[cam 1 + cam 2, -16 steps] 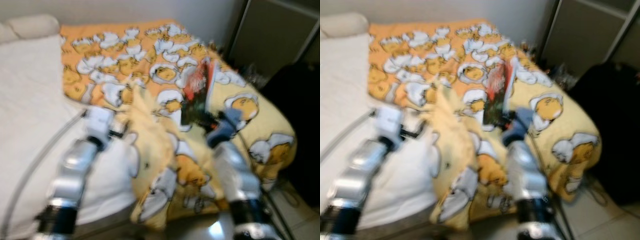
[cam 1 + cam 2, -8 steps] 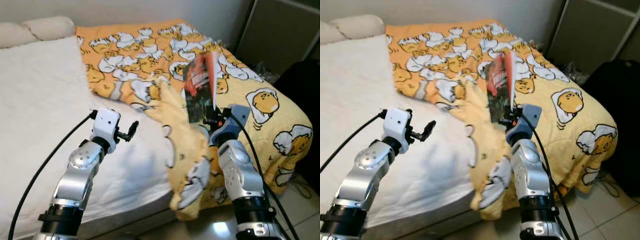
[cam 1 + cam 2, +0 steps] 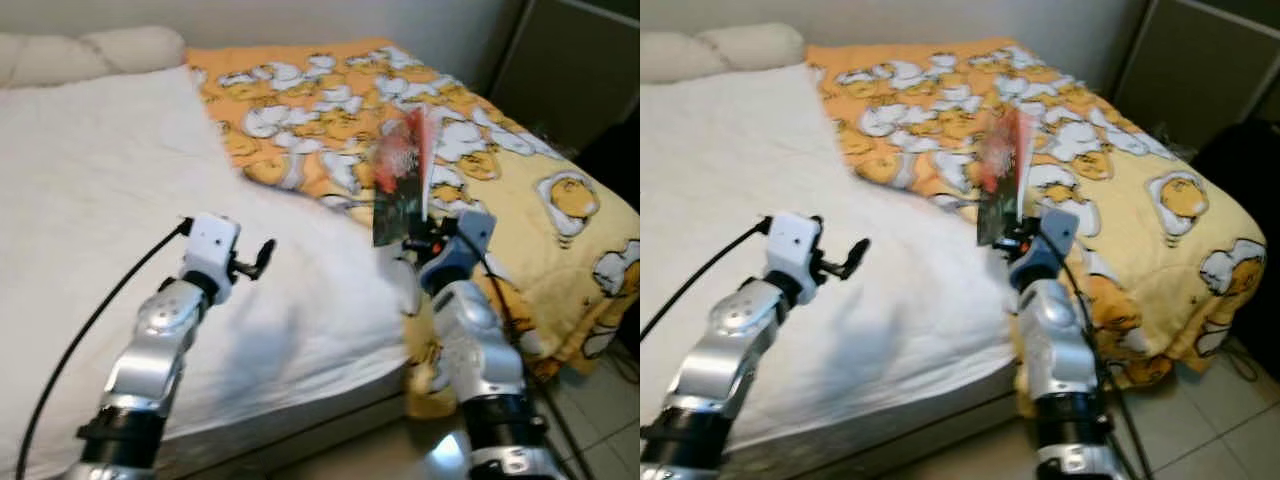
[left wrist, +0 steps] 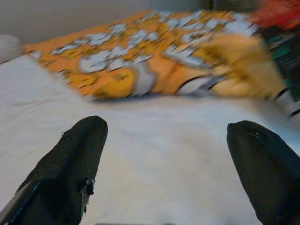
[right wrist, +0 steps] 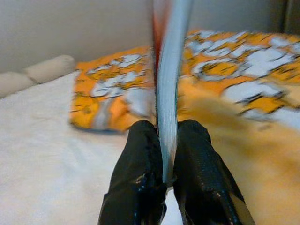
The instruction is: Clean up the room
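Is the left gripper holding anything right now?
No, the left gripper is open with nothing between its black fingers, hanging above the white sheet.

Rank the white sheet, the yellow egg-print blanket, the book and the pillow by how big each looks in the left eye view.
1. White sheet
2. Yellow egg-print blanket
3. Pillow and book, held upright by the right gripper: they look alike, and the book is nearer the camera, so I will not rank them.
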### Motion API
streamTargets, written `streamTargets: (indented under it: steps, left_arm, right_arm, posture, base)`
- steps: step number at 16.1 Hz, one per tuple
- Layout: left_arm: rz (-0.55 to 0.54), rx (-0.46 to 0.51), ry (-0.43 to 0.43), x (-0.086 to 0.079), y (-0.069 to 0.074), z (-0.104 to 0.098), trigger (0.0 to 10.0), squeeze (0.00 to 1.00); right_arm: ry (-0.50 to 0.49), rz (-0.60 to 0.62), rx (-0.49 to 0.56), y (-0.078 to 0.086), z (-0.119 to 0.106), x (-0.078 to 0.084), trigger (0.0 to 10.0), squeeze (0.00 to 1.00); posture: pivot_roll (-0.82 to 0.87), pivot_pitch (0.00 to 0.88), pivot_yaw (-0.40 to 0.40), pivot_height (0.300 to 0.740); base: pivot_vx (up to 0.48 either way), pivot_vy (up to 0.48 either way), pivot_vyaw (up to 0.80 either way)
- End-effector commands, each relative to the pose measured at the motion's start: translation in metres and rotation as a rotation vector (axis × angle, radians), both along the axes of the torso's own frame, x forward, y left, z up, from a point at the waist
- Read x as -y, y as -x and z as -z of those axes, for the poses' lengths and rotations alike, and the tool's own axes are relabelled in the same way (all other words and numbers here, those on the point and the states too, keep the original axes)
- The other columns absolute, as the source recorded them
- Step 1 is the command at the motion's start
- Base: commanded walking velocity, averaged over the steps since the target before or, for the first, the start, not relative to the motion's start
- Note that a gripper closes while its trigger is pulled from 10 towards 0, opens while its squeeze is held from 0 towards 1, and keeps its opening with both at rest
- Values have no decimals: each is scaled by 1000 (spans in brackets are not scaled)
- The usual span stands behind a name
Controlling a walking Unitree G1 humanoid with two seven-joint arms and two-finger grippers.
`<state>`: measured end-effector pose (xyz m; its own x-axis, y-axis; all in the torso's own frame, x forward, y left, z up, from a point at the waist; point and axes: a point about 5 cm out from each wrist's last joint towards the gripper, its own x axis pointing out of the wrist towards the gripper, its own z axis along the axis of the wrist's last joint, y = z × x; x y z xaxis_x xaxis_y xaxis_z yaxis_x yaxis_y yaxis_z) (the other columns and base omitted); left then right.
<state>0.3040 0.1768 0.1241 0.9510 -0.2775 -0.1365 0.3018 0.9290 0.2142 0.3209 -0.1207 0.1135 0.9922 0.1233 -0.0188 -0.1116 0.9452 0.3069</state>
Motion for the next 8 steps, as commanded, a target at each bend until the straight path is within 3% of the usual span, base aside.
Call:
streamTargets:
  steps: [1, 2, 8]
  left_arm:
    - [7, 8, 4, 4, -2, -2, 10000, 149]
    - [6, 9, 3, 4, -2, -3, 10000, 145]
    - [8, 7, 0, 3, -2, -2, 10000, 149]
  right_arm:
    - [13, 6, 62, -3, -14, 4, 1843, 0]
    - [17, 6, 57, -3, -13, 4, 10000, 0]
    - [32, -17, 52, -3, -12, 0, 10000, 0]
  posture:
    - [116, 0, -29, 740]
    - [116, 0, -30, 740]
    - [116, 0, -30, 740]
  base:
    - [0, 398, 0]
    - [0, 401, 0]
    - [0, 403, 0]
